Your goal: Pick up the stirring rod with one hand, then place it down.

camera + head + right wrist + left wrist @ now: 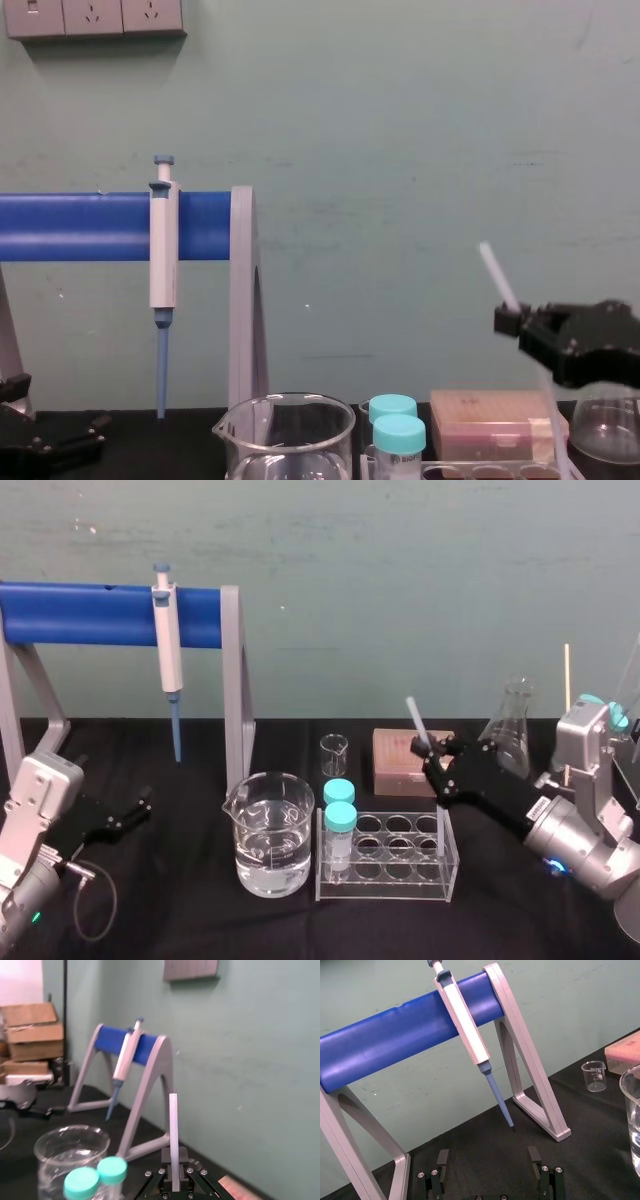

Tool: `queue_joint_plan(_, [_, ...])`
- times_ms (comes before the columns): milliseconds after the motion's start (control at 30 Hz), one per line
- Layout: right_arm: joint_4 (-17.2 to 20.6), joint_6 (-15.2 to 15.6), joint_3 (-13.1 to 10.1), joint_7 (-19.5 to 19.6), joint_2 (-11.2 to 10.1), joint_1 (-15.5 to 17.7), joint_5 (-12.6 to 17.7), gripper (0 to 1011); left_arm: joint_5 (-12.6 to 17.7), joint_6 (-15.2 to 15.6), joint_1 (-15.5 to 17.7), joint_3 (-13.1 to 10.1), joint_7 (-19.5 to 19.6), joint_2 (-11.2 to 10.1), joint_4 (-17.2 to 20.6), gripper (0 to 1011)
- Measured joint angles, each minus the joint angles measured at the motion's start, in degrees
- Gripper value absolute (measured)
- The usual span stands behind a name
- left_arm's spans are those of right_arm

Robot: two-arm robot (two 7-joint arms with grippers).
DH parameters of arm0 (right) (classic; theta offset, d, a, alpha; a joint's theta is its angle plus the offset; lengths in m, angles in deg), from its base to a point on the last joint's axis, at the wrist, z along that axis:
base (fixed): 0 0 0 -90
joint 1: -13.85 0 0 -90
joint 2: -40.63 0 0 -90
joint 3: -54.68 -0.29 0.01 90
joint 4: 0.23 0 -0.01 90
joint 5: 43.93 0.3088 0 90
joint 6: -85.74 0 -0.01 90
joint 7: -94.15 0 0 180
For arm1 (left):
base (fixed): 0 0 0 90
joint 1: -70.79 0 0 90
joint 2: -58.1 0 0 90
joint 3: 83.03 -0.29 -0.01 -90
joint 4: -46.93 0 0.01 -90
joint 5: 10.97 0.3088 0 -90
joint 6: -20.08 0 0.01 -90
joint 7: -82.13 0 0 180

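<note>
The stirring rod (414,720) is a thin translucent-white stick, held tilted with its lower part still in the right side of the test tube rack (388,858). My right gripper (428,750) is shut on its upper part, and the rod's upper end leans to the left. In the chest view the rod (497,275) rises from the right gripper (512,320). In the right wrist view the rod (173,1125) stands straight up between the closed fingers (166,1157). My left gripper (140,805) rests low at the left, open and empty, its fingers (442,1156) wide apart.
A water-filled beaker (268,835) stands left of the rack, which holds two teal-capped tubes (340,820). Behind are a small beaker (334,755), a brown box (390,765) and a conical flask (512,735). A white-and-blue pipette (168,640) hangs on the blue-barred stand (100,615).
</note>
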Motion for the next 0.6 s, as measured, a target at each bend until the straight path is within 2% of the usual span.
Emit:
queue_joint_plan(200, [1.6, -4.0, -2.4, 3.2, 1.1, 1.7, -1.5, 72, 0.0, 0.0, 0.0, 0.0, 0.0, 0.0, 0.0, 1000])
queue_joint_plan(433, [2.7, -5.6, -4.6, 5.2, 2.3, 2.7, -1.7, 72, 0.0, 0.0, 0.0, 0.0, 0.0, 0.0, 0.0, 1000])
queue_joint_plan(600, [2.9, -7.5, -5.9, 6.9, 3.3, 3.5, -3.1, 72, 0.0, 0.0, 0.0, 0.0, 0.0, 0.0, 0.0, 1000])
